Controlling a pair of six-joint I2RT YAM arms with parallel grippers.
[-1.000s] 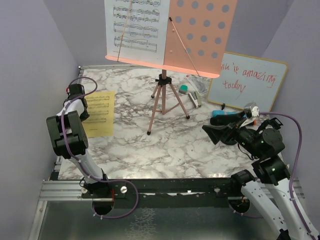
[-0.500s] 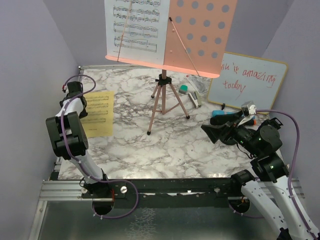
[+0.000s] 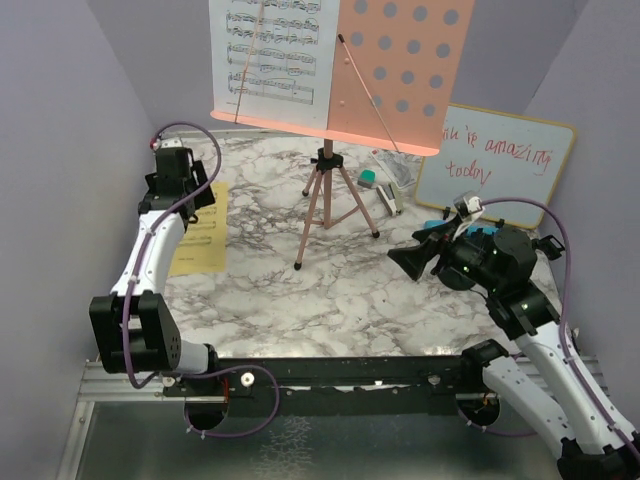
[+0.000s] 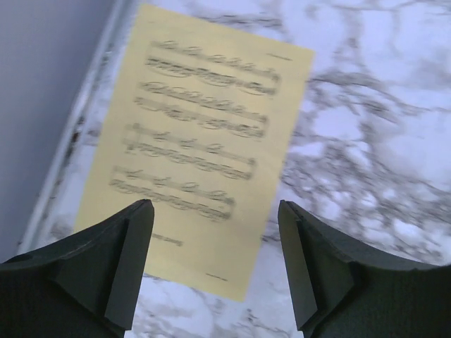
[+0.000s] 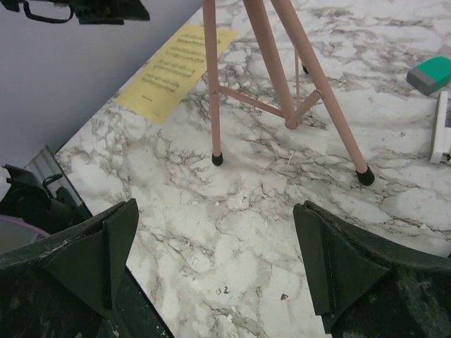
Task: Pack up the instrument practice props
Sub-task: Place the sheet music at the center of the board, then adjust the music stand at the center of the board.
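The pink music rack (image 3: pixel 400 70) stands on its tripod (image 3: pixel 325 195) mid-table, with a white score page (image 3: pixel 270 50) propped on its ledge for reading. Well to the tripod's left in the overhead view, a yellow sheet-music page (image 4: pixel 204 141) lies flat on the marble. The left gripper (image 4: pixel 215 208) hangs above it, jaws apart and holding nothing, seemingly lined up over its near edge. The right gripper (image 5: pixel 216 208), spread wide and empty, points at the tripod's feet. The blue sliver right of the tripod is perhaps the blue microphone (image 3: pixel 432 226).
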